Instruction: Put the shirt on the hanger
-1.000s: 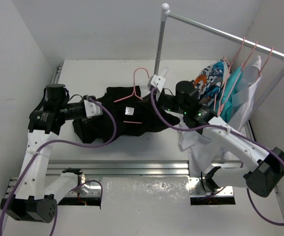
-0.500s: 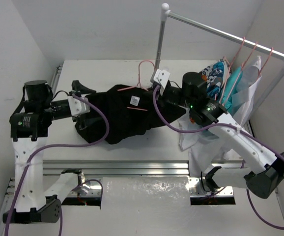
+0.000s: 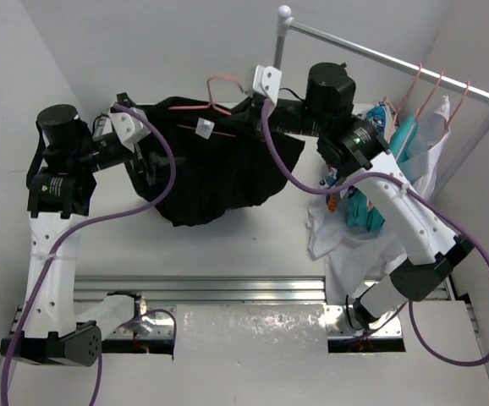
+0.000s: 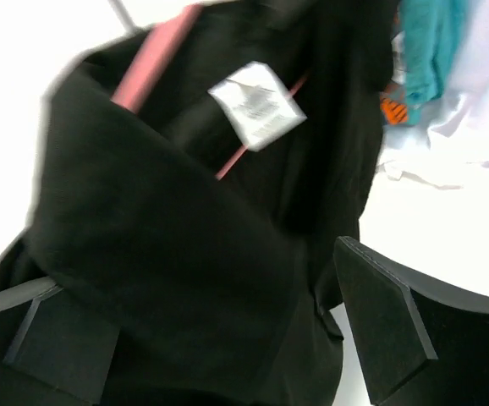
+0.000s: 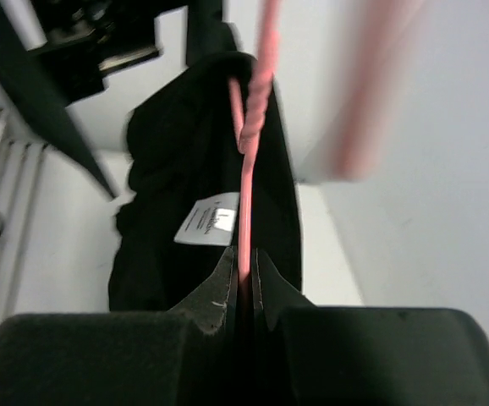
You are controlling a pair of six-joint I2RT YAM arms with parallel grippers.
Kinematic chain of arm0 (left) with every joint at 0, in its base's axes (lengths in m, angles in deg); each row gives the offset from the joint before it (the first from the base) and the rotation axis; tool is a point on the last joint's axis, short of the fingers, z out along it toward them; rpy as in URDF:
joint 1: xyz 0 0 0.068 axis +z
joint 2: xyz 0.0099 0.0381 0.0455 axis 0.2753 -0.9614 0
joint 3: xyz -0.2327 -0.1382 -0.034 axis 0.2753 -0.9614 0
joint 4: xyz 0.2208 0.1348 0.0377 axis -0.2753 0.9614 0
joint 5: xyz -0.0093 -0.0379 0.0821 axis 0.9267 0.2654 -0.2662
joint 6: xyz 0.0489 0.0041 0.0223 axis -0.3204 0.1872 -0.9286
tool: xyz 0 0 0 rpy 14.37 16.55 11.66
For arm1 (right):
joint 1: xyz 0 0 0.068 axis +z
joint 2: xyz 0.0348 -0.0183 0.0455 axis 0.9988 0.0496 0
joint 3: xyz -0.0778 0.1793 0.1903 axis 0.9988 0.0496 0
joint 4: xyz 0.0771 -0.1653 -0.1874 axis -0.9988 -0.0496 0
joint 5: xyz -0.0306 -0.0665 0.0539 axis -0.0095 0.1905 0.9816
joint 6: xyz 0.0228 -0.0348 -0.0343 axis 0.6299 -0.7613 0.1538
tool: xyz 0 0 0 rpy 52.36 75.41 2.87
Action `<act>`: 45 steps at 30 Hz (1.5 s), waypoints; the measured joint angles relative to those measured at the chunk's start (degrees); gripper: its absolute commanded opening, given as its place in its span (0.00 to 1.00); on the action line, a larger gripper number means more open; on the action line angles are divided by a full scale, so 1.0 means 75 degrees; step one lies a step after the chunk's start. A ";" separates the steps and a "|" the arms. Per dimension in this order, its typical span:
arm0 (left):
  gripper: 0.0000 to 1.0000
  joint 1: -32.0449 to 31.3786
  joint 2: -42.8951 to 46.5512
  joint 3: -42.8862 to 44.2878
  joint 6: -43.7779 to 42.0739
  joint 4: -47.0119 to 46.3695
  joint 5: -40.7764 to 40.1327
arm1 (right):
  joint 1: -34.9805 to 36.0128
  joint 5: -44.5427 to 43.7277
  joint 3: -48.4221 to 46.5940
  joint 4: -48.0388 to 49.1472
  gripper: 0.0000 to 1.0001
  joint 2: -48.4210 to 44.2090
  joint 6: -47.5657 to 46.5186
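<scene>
The black shirt hangs in the air from the pink hanger, its white neck label facing up. My right gripper is shut on the hanger's wire, which runs straight up from between its fingers with the shirt draped behind it. My left gripper stands wide open at the shirt's left side. In the left wrist view a fold of the shirt lies loosely between the spread fingers, with the label and a stretch of the hanger above.
A metal clothes rack crosses the back right. Other pink hangers on it carry a teal garment and a patterned orange-blue one. White cloth hangs below them. A metal rail runs along the near table edge.
My right gripper has lifted the hanger and shirt off the table and carried them upward. My left gripper has opened, let go of the shirt, and risen at its left side.
</scene>
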State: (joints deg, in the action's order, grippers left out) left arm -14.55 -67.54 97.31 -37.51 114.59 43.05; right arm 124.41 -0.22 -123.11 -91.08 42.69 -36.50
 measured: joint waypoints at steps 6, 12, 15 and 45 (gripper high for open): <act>0.99 -0.0029 -0.0082 -0.0020 0.0026 0.0332 -0.0315 | 0.0050 0.0455 0.0909 -0.0396 0.00 0.0047 -0.0195; 0.82 -0.0032 -0.0082 0.0230 -0.0950 0.1533 0.0114 | 0.0114 0.0443 0.1405 -0.0609 0.00 0.0047 -0.0312; 0.71 -0.0032 -0.0023 0.0291 -0.1679 0.2349 0.0297 | 0.0117 0.0370 0.1571 -0.0603 0.00 0.0047 -0.0347; 0.00 -0.1253 0.0192 -0.2349 -0.0793 0.0256 -0.1166 | 0.0189 0.1309 0.3144 0.0423 0.73 -0.0254 0.0160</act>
State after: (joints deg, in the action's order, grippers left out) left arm -23.95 -66.10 79.69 -43.45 116.51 34.31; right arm 125.83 9.59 -99.52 -87.91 40.79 -35.30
